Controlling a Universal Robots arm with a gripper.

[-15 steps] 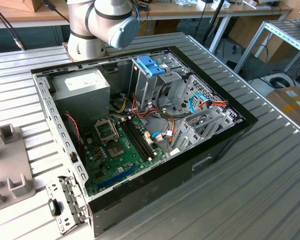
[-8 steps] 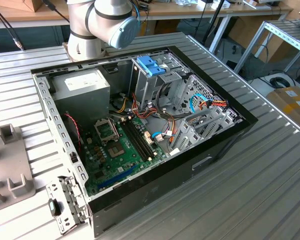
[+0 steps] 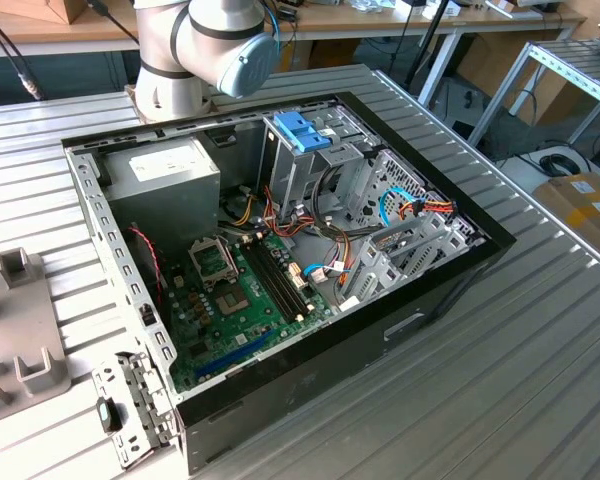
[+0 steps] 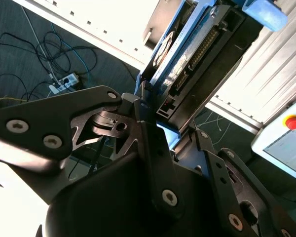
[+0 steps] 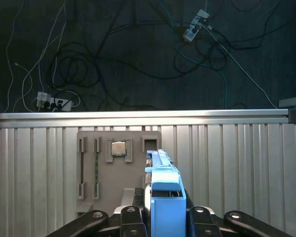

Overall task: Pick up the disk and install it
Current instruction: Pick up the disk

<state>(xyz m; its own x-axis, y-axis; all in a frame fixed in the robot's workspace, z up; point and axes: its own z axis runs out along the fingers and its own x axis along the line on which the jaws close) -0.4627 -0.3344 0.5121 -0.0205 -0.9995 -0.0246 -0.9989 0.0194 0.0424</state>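
1. The gripper (image 5: 165,219) is clamped on the disk (image 5: 163,190). In the first wrist view its 2 dark fingers (image 5: 130,215) press on either side of the light-blue carrier rail, so the hand is narrow and loaded.
2. The grip sits at 1 end of the carrier. In the second wrist view the rest of the drive juts away from the hand, with its connector pins (image 4: 202,47) exposed, and it touches nothing else.
3. The disk is held edge-on over the ribbed table (image 5: 237,168), apparently lifted clear of it. Beyond its tip lies a grey fixture tray (image 5: 138,168) holding a processor chip (image 5: 118,148).
4. In the exterior view the computer case (image 3: 380,340) lies on its side with the panel off, so its interior faces upward. A deeper-blue latch (image 3: 302,130) tops the silver drive cage (image 3: 320,175) beside the motherboard (image 3: 240,300).
5. Judged from this, pickup is done and installation is not.
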